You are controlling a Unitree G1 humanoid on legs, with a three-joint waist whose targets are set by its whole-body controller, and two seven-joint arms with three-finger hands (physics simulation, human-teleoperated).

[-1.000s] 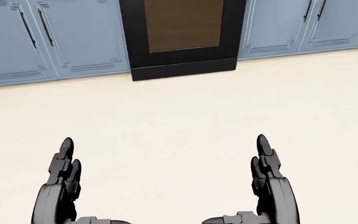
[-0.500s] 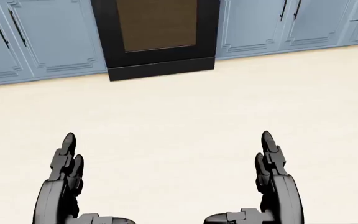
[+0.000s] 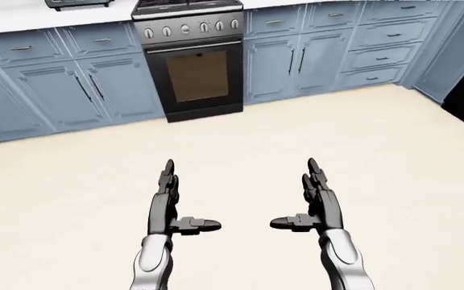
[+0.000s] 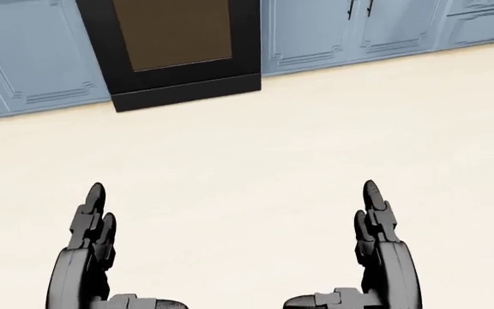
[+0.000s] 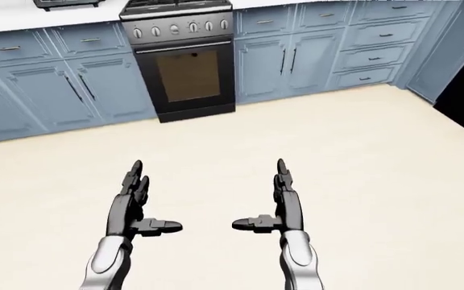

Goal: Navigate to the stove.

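Stove (image 3: 193, 57): black freestanding range sitting at upper centre-left of the left-eye view, set into a run of blue base cabinets (image 3: 63, 90); a row of round control knobs (image 3: 201, 27) showing along the grey panel, a handle bar running beneath it, a brownish glass oven door (image 3: 196, 75) below that, burner grates just visible at the top edge. In the head view only the lower oven door and the black kick panel are showing, at upper left

Cabinets, right run (image 3: 329, 51): blue panelled doors and drawers with dark bar handles, extending toward the upper right of the frame, turning a corner near the right edge where a dark opening is cutting in

Countertop (image 3: 22, 18): white, lying along the upper left edge; a dark tray-like item (image 3: 77, 3) resting on it at the top, mostly cropped, kind not discernible

Floor (image 3: 240, 139): cream, plain, filling the middle and lower frame between the robot and the stove; the stove is standing well apart from both hands

Left hand (image 3: 170, 202): hovering over the floor at lower centre-left, fingers stretched straight toward the top of the frame, thumb sticking inward, holding nothing

Right hand (image 3: 317, 202): hovering at lower centre-right, mirroring the left, fingers extended and spread, thumb pointing inward, holding nothing
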